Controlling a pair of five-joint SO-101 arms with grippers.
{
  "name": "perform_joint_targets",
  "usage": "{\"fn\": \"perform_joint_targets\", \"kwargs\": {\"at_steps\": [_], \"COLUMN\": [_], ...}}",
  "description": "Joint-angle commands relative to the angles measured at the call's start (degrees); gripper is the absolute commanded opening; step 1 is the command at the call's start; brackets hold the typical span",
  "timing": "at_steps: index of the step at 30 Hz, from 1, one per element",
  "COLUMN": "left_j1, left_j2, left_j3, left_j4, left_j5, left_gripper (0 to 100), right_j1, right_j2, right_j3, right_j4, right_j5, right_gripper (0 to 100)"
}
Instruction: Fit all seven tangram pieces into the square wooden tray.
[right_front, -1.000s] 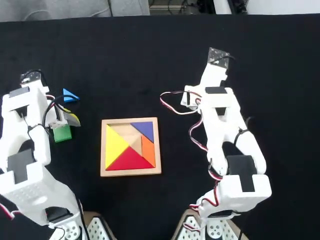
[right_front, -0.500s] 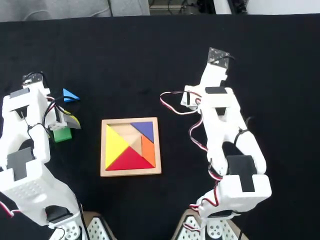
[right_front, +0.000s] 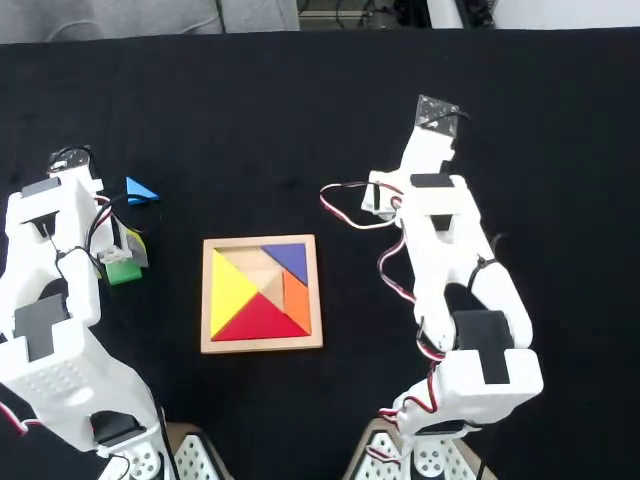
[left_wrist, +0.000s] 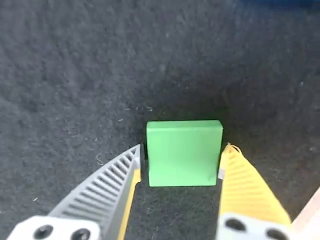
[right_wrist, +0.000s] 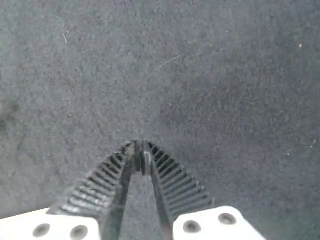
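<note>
The square wooden tray lies in the middle of the black mat and holds a yellow triangle, a red triangle, a dark blue piece and an orange piece. Bare wood shows at its upper middle. To the tray's left lies a green square, and my left gripper is part open around its two sides, low over the mat. A small blue triangle lies just beyond it. My right gripper is shut on nothing, far back to the tray's right.
The black mat covers the whole table. The right arm's body stretches along the tray's right side, with a red and white cable looping toward the tray. The left arm's body fills the near left.
The left gripper's jaws have narrowed onto the green square, which shifted slightly. The right arm has not moved.
</note>
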Motion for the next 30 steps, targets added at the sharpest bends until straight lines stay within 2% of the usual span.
{"fn": "perform_joint_targets", "kwargs": {"at_steps": [1, 7, 12, 18, 23, 30], "left_j1": [0.0, 0.0, 0.0, 0.3, 4.2, 7.1], "left_j2": [-0.4, -0.4, -0.4, -0.4, -1.1, -1.1], "left_j3": [-0.9, -1.7, -1.9, -1.6, -2.1, -4.0], "left_j4": [0.1, -0.1, 0.0, 0.0, 0.4, 0.5], "left_j5": [-0.4, 0.1, 5.7, 6.0, 5.5, 3.8], "left_gripper": [25, 25, 25, 24, 17, 17], "right_j1": [0.7, 0.7, 0.7, 0.7, 0.7, 1.0], "right_j2": [-3.5, -3.5, -3.5, -3.5, -3.5, -3.8], "right_j3": [-0.5, -0.5, -0.5, -0.5, -0.5, -0.5], "right_j4": [-1.0, -1.0, -1.0, -1.0, -1.0, -1.0], "right_j5": [-0.7, -0.7, -0.7, -0.7, -0.7, -0.7], "right_gripper": [1.1, 1.1, 1.1, 1.1, 1.1, 1.1]}}
